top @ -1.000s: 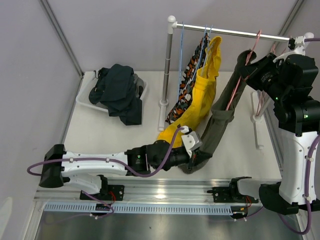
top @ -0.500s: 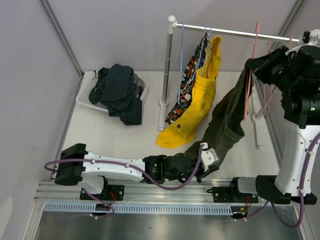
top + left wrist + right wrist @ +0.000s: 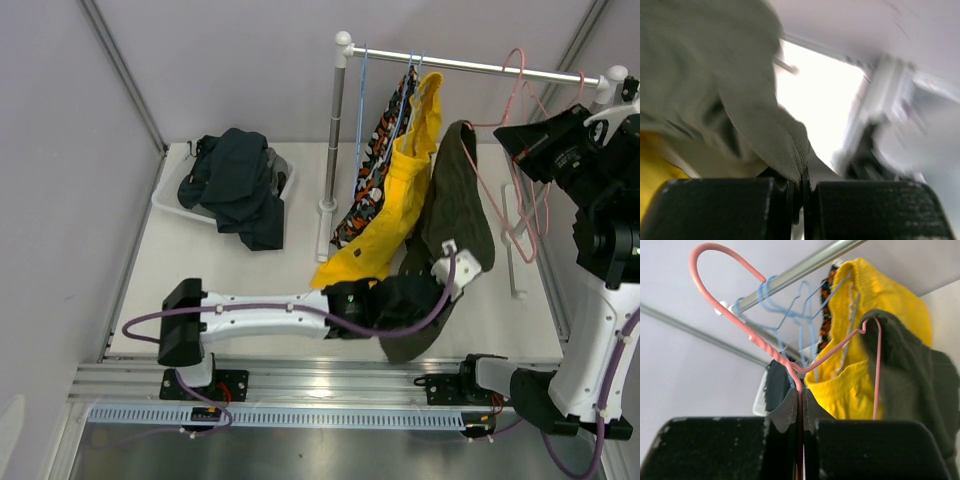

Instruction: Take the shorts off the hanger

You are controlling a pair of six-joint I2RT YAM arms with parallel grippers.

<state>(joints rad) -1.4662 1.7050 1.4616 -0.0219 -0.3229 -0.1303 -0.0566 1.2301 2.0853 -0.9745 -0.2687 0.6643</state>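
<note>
While left gripper [image 3: 801, 182] clamps olive shorts [image 3: 455, 200], hanger [image 3: 772, 355] tilts.

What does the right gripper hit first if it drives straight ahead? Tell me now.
Beyond the pink hanger pinched in the right gripper, likely the yellow shorts, with the olive shorts just beside that line; depth is unclear.
</note>
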